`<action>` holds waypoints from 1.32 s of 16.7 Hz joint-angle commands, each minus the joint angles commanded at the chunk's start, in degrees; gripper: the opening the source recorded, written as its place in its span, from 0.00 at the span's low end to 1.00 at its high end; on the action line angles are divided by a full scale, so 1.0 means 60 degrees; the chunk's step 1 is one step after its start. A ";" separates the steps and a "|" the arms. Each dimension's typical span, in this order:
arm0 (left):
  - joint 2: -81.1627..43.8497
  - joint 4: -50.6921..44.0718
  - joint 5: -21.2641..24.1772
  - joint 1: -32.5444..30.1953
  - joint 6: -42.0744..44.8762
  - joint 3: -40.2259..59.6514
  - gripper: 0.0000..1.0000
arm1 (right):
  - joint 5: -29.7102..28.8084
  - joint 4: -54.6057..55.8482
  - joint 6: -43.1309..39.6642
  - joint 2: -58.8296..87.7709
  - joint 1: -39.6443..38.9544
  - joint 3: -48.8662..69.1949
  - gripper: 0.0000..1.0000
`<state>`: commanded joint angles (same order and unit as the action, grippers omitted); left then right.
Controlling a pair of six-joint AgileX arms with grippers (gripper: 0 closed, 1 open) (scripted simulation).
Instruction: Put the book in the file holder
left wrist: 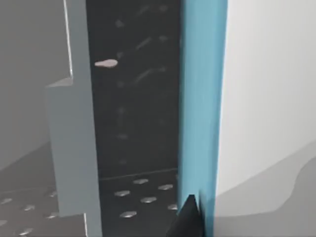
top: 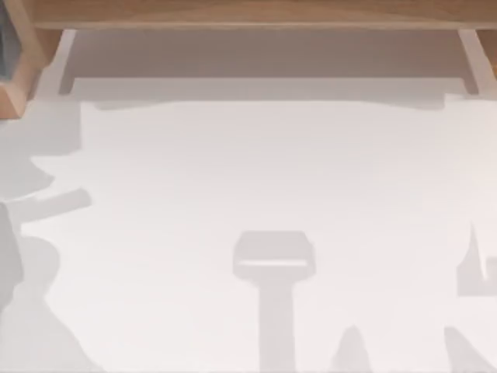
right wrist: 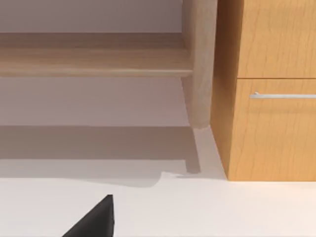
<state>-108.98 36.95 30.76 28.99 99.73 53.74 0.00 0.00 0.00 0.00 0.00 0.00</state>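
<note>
The book (left wrist: 202, 108) shows in the left wrist view as a teal cover standing on edge, with a white face (left wrist: 266, 89) beside it. A black fingertip (left wrist: 190, 219) of my left gripper (left wrist: 198, 223) presses against the teal cover; the other finger is hidden behind the book. The book sits inside the file holder (left wrist: 74, 148), with a dark perforated panel between its grey-blue wall and the book. In the top view a light-brown wooden furniture corner shows at the far left back edge. My right gripper (right wrist: 96, 219) hangs over the white table, one dark fingertip in sight.
A long wooden shelf board (top: 256, 14) runs along the table's back, on pale legs (right wrist: 200, 64). An orange-brown cabinet (right wrist: 271, 123) with a metal drawer handle (right wrist: 284, 95) stands beside the shelf leg. The white table (top: 256, 171) carries arm shadows at its front and left.
</note>
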 joint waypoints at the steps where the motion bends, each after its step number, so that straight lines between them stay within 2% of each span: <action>1: 0.0000 0.0000 0.0000 0.0000 0.0000 0.0000 0.00 | 0.0000 0.0000 0.0000 0.0000 0.0000 0.0000 1.00; 13: -0.0871 -0.0111 -0.0348 -0.0381 -0.0136 0.1054 0.00 | 0.0000 0.0000 0.0000 0.0000 0.0000 0.0000 1.00; 22: -0.0871 -0.0111 -0.0348 -0.0381 -0.0136 0.1054 0.68 | 0.0000 0.0000 0.0000 0.0000 0.0000 0.0000 1.00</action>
<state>-114.21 36.28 28.67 26.70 98.92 60.06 0.00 0.00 0.00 0.00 0.00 0.00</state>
